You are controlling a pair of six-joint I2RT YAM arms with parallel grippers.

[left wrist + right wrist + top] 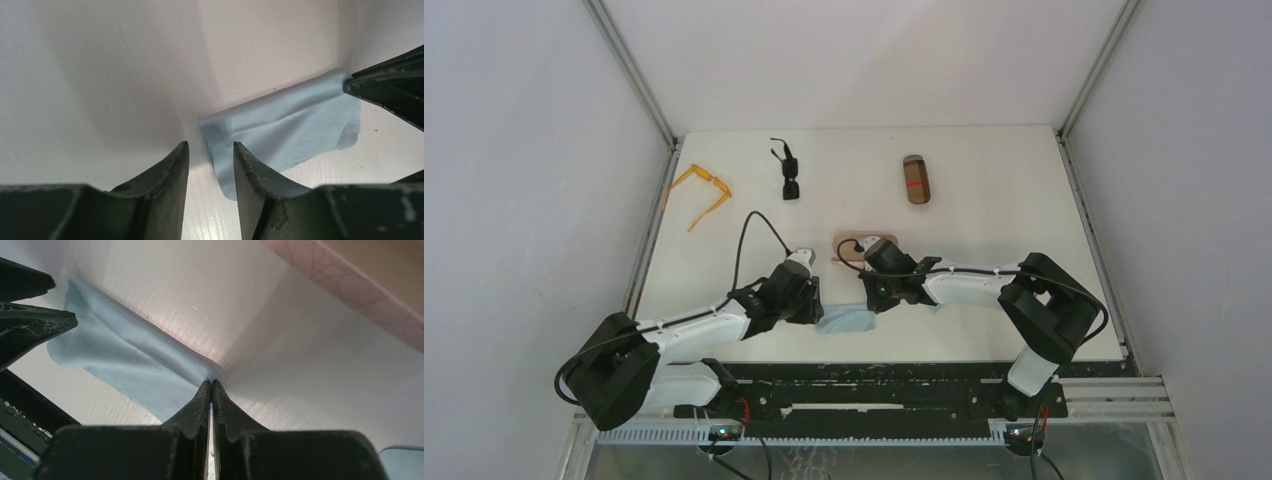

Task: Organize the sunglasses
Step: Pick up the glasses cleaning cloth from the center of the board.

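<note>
Seen from my remote station, both arms meet over a light-blue cloth [849, 320] at the near middle of the white surface [1004, 230]. The left end effector [210, 165] stands open, its two fingers parted with a clear gap, the cloth's near corner lying just ahead of them and beside the right-hand finger. The right end effector [212, 395] is closed, its tips pressed together on the opposite edge of the cloth, which rises in a ridge to meet them. The sunglasses lie well apart from the arms at the far side: the orange-framed sunglasses [699, 192] with arms unfolded at the far left edge, the black sunglasses [788, 175] just to their right. A pink case [852, 247] sits just behind the right end effector, partly hidden by it, and a brown case [916, 180] rests farther back, right of centre.
</note>
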